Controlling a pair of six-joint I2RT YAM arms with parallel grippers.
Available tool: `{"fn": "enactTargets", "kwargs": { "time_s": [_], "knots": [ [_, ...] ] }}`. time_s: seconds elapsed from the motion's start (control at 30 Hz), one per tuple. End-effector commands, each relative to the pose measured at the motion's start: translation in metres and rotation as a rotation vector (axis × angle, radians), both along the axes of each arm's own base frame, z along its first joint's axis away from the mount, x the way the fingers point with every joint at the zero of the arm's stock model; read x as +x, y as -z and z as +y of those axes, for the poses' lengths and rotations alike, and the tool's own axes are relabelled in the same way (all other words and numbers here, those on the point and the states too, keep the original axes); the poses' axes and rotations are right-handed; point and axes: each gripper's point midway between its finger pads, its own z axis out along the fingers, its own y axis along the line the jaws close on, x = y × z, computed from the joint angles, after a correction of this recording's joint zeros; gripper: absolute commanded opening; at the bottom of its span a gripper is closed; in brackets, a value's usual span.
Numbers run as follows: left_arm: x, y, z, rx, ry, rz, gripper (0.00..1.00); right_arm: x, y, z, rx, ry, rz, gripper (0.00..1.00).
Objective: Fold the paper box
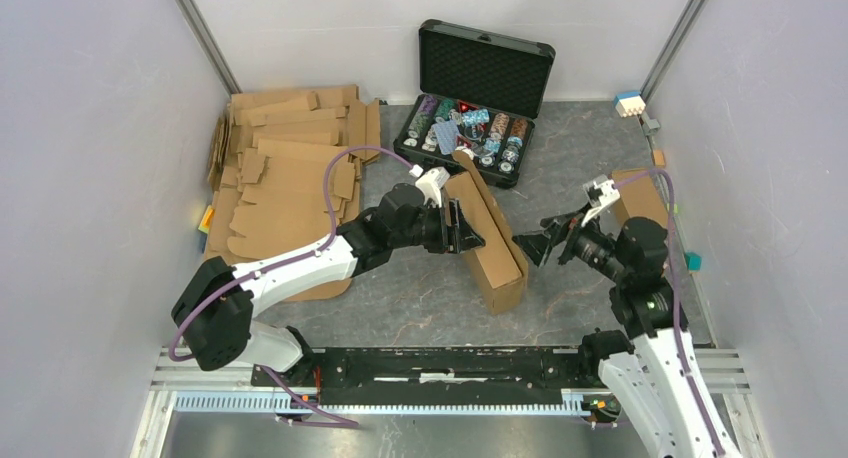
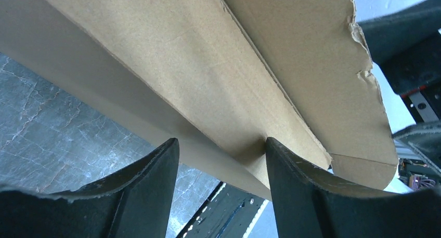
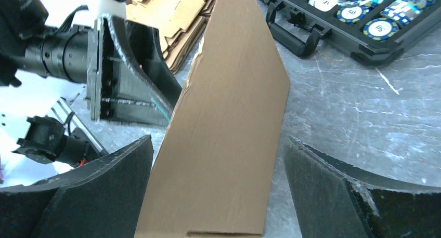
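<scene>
Your paper box is sitting half-folded in the middle of the worktop, just on the near side of the open black case. Your left fingers are partway open, tips pushed against its top panel, nothing clamped between them. Your right fingers are spread wide just right of the box, facing a raised flap, holding nothing.

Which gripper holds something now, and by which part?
Right gripper: open, nothing held. Left gripper touches the top panel of the paper box; whether it grips cannot be told.
</scene>
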Motion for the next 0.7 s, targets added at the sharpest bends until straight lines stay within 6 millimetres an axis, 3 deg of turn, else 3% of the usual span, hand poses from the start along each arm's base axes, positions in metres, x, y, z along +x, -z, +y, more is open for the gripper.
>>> {"fn": "enactTargets", "kwargs": {
  "time_s": [0.0, 0.1, 0.43, 0.53, 0.67],
  "knots": [
    [-0.003, 0.025, 0.01, 0.116, -0.003, 0.026, 0.68, -0.019, 0.006, -0.019, -0.114, 0.059, -0.023, 0.98],
    [-0.002, 0.025, 0.009, 0.116, -0.009, 0.03, 0.67, -0.026, 0.004, -0.021, -0.116, 0.06, -0.054, 0.98],
    [-0.001, 0.025, 0.008, 0.143, -0.044, 0.041, 0.68, -0.053, -0.011, 0.005, -0.029, -0.115, -0.055, 0.98],
    [-0.001, 0.024, 0.008, 0.142, -0.051, 0.041, 0.68, -0.049, -0.01, 0.002, -0.048, -0.092, -0.049, 0.98],
    [-0.001, 0.023, 0.008, 0.142, -0.061, 0.035, 0.68, -0.035, -0.025, -0.005, -0.076, -0.03, -0.071, 0.98]
  ]
}}
